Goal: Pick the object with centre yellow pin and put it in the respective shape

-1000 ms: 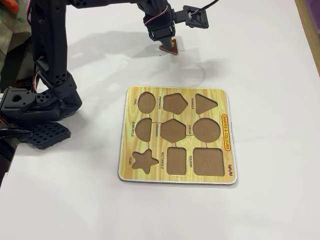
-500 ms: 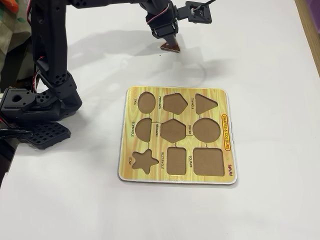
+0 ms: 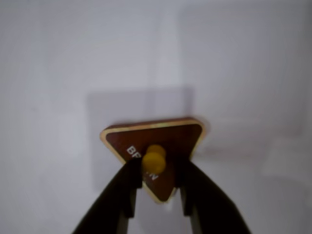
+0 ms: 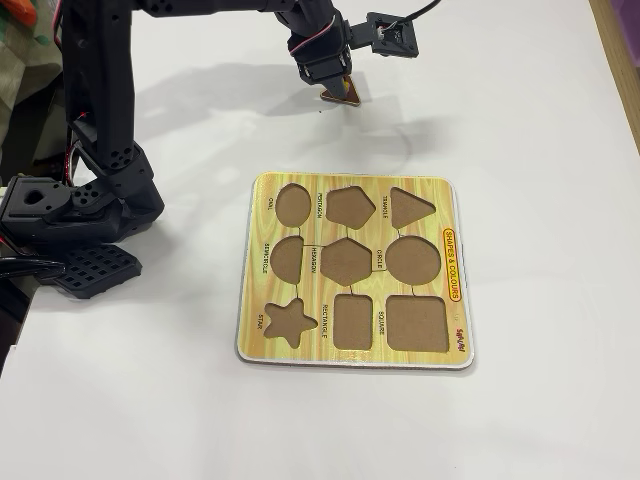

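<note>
Triangle piece (image 3: pixel 161 141), wrist view: maroon-brown face, pale rim, white or yellowish lettering partly readable, yellow knob (image 3: pixel 155 159) at centre. One flat edge faces up in the picture, one corner points down between the two dark fingers (image 3: pixel 127 187). Tool (image 3: pixel 157 191) clamped on the yellow knob, one finger each side, both touching it. White table (image 3: pixel 243 73) behind the piece, a grey shadow on it just above and left of the piece. Cannot tell from this view whether the piece rests on the table or hangs just above it.

Fixed view: triangle piece (image 4: pixel 341 95) sits at the top of the picture, under the tip of the black arm (image 4: pixel 100 110), held by the tool (image 4: pixel 334 88), partly hidden by it. Small camera module (image 4: pixel 388 34) sticks out just right of the tool. Yellow puzzle board (image 4: pixel 352 185) lies flat on the white table (image 4: pixel 540 150), well apart from the piece, lower in the picture. Its triangle recess (image 4: pixel 410 206) is in the top right corner of the board, empty, beside the pentagon recess (image 4: pixel 349 206). All other recesses empty as well.
</note>
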Robot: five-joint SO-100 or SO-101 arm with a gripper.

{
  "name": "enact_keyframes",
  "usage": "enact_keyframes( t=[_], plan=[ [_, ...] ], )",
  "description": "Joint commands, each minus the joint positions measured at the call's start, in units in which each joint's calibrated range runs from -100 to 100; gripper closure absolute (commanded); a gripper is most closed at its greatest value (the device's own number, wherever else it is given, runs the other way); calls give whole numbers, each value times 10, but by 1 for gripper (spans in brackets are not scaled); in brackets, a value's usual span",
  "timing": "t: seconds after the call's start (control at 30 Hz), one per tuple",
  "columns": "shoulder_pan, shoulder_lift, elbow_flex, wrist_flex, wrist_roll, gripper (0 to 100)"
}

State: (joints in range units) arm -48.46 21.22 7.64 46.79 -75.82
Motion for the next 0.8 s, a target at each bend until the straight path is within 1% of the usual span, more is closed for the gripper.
enact_keyframes(
  t=[0.0, 0.2, 0.7, 0.77],
  plan=[
    [8, -10, -6, -10, 8, 92],
    [9, -10, -12, -11, 14, 94],
    [10, -10, -14, -12, 14, 94],
    [10, -10, -11, -28, 14, 94]
  ],
)
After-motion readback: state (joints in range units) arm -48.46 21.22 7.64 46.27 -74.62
